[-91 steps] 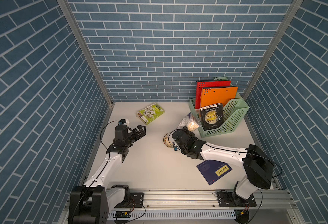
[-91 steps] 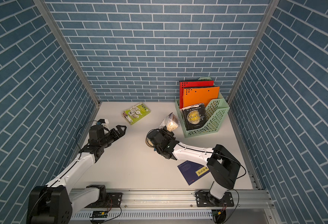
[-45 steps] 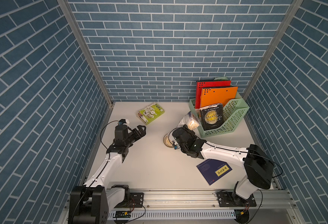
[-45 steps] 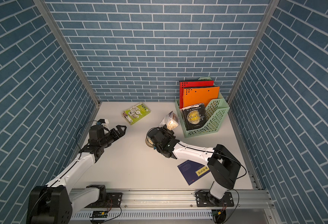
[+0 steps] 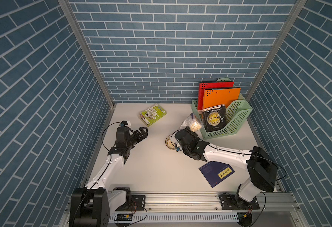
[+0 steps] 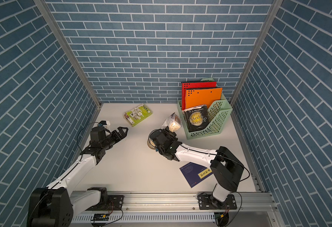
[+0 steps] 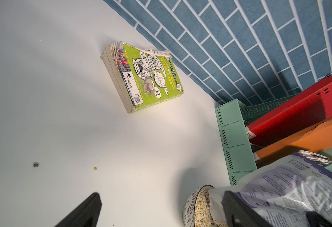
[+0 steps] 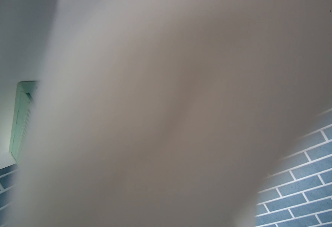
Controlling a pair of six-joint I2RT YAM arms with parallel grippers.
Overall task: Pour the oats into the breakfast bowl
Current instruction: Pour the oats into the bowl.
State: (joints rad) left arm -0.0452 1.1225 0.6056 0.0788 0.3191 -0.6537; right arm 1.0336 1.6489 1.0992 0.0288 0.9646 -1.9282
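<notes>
Light: bright, even, overhead, with a warm pool on the pale surface (image 5: 157, 167). Shadows: soft, short. Top views: sharp; brick walls (image 5: 161, 49) splay toward the edges. Left wrist view: sharp. Right wrist view: mostly grey-beige out-of-focus blur, clear only at the margins.

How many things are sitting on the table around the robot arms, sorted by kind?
Books: 3 (green-covered book, black novel, blue booklet)
Folders: 2 (red folder, orange folder)
File racks: 1 (mint-green rack)
Bowls: 1 (breakfast bowl)
Total: 7
</notes>
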